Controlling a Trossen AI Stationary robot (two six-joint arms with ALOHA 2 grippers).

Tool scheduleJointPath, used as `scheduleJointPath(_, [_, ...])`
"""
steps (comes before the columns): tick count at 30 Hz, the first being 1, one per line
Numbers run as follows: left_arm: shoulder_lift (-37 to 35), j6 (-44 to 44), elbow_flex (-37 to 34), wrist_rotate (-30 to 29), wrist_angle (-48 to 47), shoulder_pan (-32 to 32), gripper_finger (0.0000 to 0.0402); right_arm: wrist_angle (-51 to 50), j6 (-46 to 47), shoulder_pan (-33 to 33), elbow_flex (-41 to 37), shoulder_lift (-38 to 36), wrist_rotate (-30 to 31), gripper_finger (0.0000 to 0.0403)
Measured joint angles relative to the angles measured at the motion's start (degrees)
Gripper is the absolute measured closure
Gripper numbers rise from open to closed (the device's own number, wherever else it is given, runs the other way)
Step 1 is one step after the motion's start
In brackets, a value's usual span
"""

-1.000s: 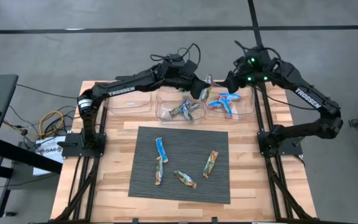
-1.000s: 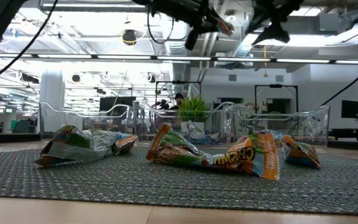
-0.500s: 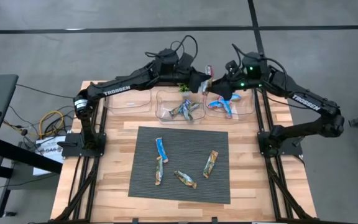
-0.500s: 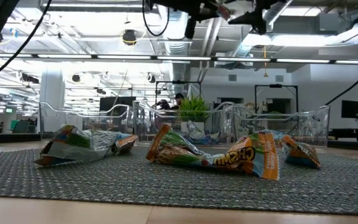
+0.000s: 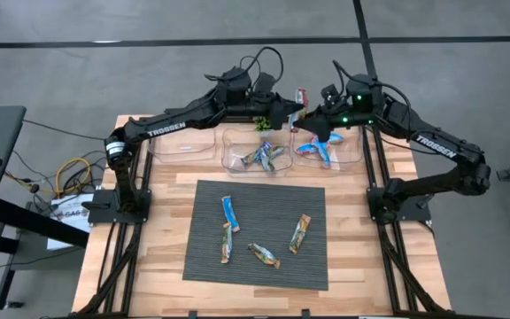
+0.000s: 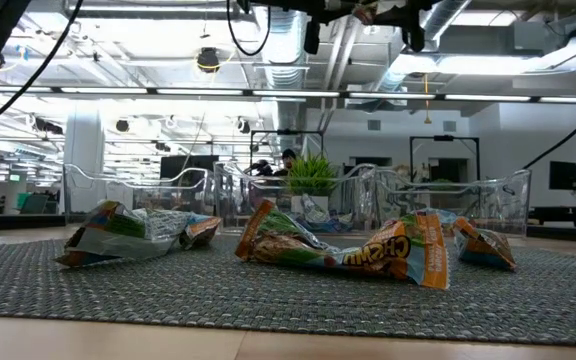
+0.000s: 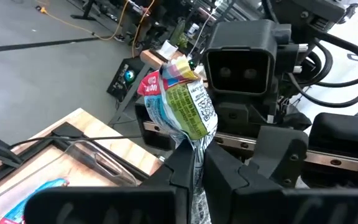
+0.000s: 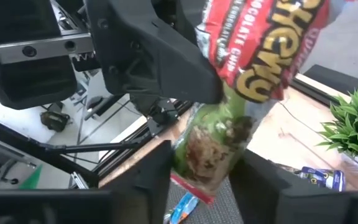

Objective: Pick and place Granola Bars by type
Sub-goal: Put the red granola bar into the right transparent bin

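One red-and-green foil granola bar (image 5: 301, 96) is held high above the bins by my left gripper (image 7: 197, 158), which is shut on it. My right gripper (image 8: 207, 171) faces it from the right, open, with a finger on each side of the bar's green end (image 8: 207, 149). Several more bars lie flat on the dark mat (image 5: 264, 255). Others lie in the middle clear bin (image 5: 257, 152) and the right clear bin (image 5: 330, 146). In the low view both grippers show at the top edge, with the bar (image 6: 366, 12) between them. My left gripper pinches the bar between its two fingers at the green lower part (image 7: 196, 146), coming from the table's left. The bar is lifted clear and sticks out past the fingertips, red end (image 7: 166, 74) farthest. My right gripper: I cannot tell whether its fingers (image 8: 160, 174) touch the bar.
Three clear bins stand in a row along the table's far edge; the left bin (image 5: 184, 143) shows no bars. A small green plant (image 5: 259, 124) stands behind the middle bin. The woven mat (image 5: 211, 266) covers the table's middle, with bare wood around it.
My left gripper has risen with the bar. My right gripper has moved toward the table's left, up to the bar, and its fingers now stand around the bar's end.
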Motion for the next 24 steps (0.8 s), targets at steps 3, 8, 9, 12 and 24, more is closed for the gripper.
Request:
scheduleJointPath(3, [0.0, 0.0, 0.0, 0.0, -0.1, 0.0, 0.0387, 0.0, 0.0, 0.0, 0.0, 0.0, 0.0, 0.0316])
scheduleJointPath(8, [0.0, 0.0, 0.0, 0.0, -0.2, 0.0, 0.0368, 0.0, -0.2, 0.0, 0.0, 0.0, 0.1, 0.0363])
scheduleJointPath(9, [0.0, 0.0, 0.0, 0.0, -0.2, 0.0, 0.0362, 0.0, -0.2, 0.0, 0.0, 0.0, 0.1, 0.0370])
scheduleJointPath(12, [0.0, -0.1, 0.0, 0.0, -0.3, 0.0, 0.0338, 0.0, -0.3, 0.0, 0.0, 0.0, 0.2, 0.0383])
scheduleJointPath(24, [0.1, 0.3, 0.0, 0.3, -0.5, 0.2, 0.0268, -14.4, -2.1, -2.8, 0.1, 0.0, 13.8, 0.0386])
